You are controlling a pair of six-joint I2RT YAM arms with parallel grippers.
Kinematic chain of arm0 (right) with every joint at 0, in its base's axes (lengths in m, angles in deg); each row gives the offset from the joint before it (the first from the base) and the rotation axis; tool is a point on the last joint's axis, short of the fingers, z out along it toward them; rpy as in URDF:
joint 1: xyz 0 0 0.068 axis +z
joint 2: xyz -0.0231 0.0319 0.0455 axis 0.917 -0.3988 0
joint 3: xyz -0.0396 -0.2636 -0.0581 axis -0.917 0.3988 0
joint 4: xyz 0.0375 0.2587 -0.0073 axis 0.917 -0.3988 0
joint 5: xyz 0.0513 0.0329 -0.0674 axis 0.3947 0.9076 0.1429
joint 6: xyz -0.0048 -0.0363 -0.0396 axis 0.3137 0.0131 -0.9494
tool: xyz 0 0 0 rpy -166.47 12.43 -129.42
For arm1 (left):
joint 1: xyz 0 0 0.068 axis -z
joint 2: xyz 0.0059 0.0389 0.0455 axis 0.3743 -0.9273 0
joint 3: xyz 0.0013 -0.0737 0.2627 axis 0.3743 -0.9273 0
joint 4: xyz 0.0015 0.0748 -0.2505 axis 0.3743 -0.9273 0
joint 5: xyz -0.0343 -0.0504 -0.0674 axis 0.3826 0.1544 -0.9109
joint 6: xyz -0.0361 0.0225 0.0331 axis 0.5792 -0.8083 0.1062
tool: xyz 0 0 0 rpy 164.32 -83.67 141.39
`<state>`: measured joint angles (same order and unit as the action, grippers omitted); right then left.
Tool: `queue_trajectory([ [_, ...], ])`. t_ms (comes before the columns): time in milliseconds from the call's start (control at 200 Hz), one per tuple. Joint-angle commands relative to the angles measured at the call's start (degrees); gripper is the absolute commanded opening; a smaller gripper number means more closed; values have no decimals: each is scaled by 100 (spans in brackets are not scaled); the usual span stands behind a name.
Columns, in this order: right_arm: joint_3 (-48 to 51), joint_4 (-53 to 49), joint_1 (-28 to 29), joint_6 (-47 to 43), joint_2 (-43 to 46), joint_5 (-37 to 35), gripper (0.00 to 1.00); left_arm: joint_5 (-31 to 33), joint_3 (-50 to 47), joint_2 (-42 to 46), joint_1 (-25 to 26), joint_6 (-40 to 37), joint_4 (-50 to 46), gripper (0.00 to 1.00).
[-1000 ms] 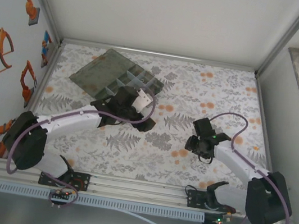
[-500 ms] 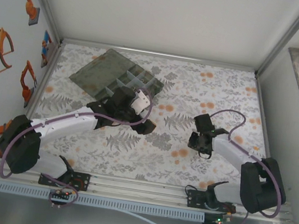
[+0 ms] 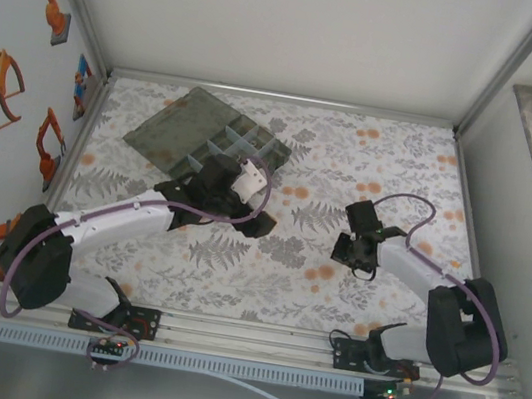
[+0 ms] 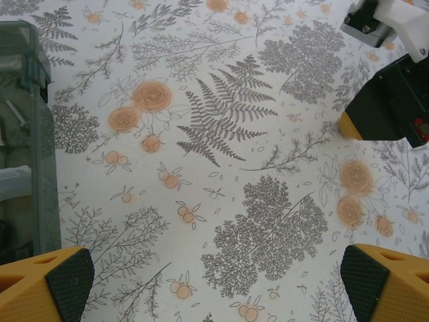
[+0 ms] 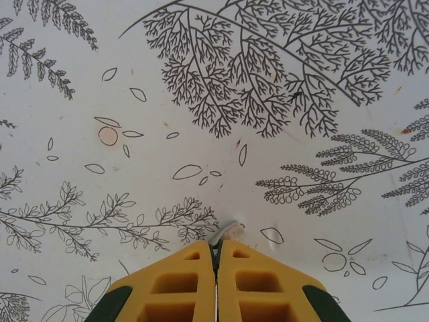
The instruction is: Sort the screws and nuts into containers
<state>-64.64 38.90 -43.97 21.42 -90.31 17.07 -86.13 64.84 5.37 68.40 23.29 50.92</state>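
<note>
Right gripper (image 5: 216, 253): jaws together, clamped on a small metal piece (image 5: 226, 232) that protrudes at the tips, low over the floral worktop (image 3: 354, 153); screw or nut cannot be told. Left gripper (image 4: 214, 285): jaws wide apart over bare worktop, just beside the organiser box (image 3: 244, 145). The box stands at the far left of the worktop, its lid (image 3: 175, 124) laid open flat.
</note>
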Motion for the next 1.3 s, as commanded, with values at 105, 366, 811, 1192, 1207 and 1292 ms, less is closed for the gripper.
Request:
queue_trajectory([
  [105, -324, 314, -27, -326, 152, 504, 0, 929, 153, 371, -385, 381, -445, 97],
  [366, -1225, 1185, -3, -825, -253, 1422, 0, 831, 95, 840, -1349, 1161, -593, 97],
  [811, -4537, 1492, 237, -1326, -2909, 2253, 0, -77, 210, 419, -2469, 1756, -36, 97],
  [1192, -5869, 2158, 654, -1637, -4223, 2881, 0, -1129, -22, -438, -3273, 1597, 1209, 97],
  [1207, -5902, 2184, 664, -1636, -4261, 2891, 0, -1154, -26, -469, -3297, 1582, 1245, 97],
  [1292, -6168, 2245, 716, -1626, -4524, 2956, 0, -1256, -49, -636, -3403, 1536, 1486, 97],
])
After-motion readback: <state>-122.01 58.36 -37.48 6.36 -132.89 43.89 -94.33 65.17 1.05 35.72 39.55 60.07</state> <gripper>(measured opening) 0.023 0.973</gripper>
